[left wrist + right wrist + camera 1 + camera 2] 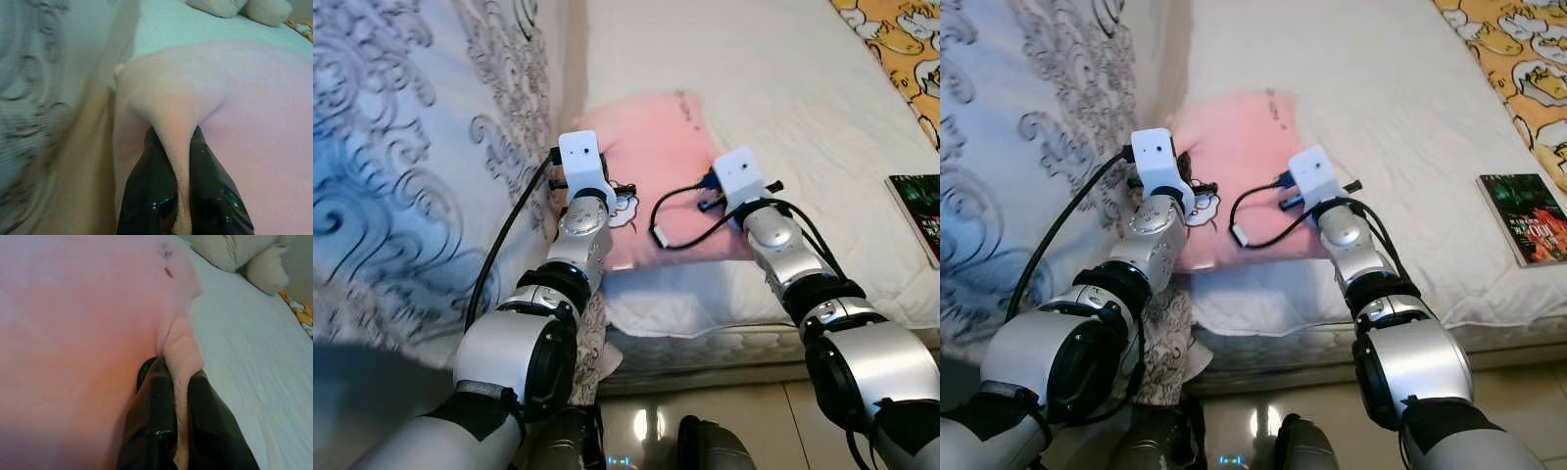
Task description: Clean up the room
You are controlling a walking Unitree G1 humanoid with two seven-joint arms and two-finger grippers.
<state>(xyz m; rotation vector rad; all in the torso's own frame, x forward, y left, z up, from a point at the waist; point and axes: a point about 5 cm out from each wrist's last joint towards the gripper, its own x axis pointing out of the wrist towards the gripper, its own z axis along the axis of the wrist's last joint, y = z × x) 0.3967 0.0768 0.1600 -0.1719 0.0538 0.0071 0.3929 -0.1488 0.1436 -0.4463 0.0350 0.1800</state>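
Bed, both grippers pinching pink pillow

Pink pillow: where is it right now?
The pink pillow lies on the white bed beside the patterned blanket, pinched by the left gripper and right gripper.

Book cover print too small; nothing legible.

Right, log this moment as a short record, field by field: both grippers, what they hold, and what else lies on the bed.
left gripper: shut on a pinched fold of the pink pillow, near its left edge
right gripper: shut on a fold at the pillow's right edge
pillow position: lying on the white bed, beside the patterned grey bedding
other items: dark book near the bed's right edge; yellow printed fabric at the far right
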